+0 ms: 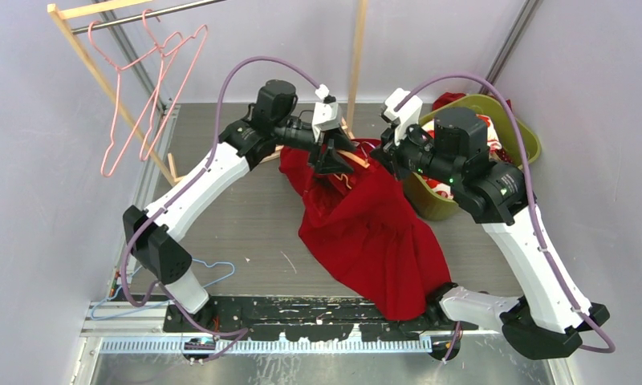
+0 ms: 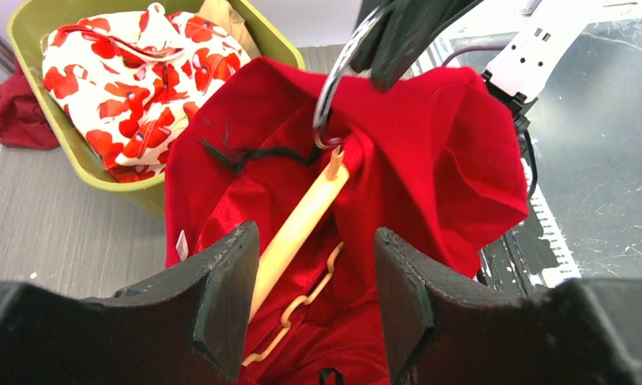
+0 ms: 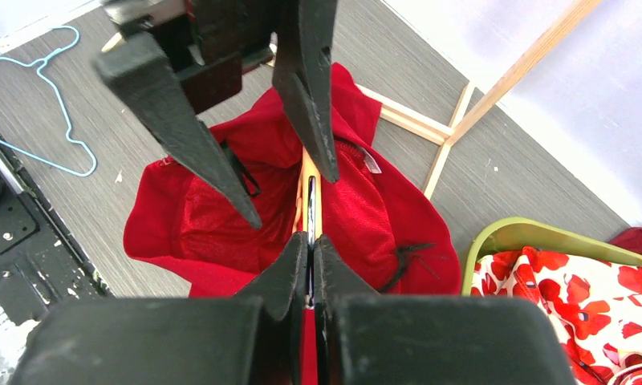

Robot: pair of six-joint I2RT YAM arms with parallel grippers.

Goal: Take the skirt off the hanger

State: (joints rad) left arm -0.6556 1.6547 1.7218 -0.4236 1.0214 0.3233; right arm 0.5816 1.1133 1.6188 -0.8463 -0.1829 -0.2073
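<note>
**A:** Where did the skirt [image 1: 366, 233] hang in this figure?

**B:** It hung from the hanger between the two arms. Its waist end was gathered around the hanger [image 2: 298, 228] at the tools and was not yet free of it.

**A:** And the tools?

**B:** The right tool [image 3: 310, 245] was pinched tight on the hanger's metal hook [image 3: 310, 200]. The left tool [image 2: 314, 249] stood partly open and held nothing. In its own wrist view, its fingers framed the pale bar of the hanger.

**A:** What did the step call for?

**B:** Probably a grip on cloth alone. The left tool needed to close on a fold of waistband beside the bar — not on the bar itself. It could then draw the fold down and off while the right tool held the hook steady.

**A:** The risk?

**B:** A dark loop [image 2: 237, 156] sewn inside the waist lay close to the hook and could have snagged — so a slow pull along the bar seemed wiser than a tug.
</note>
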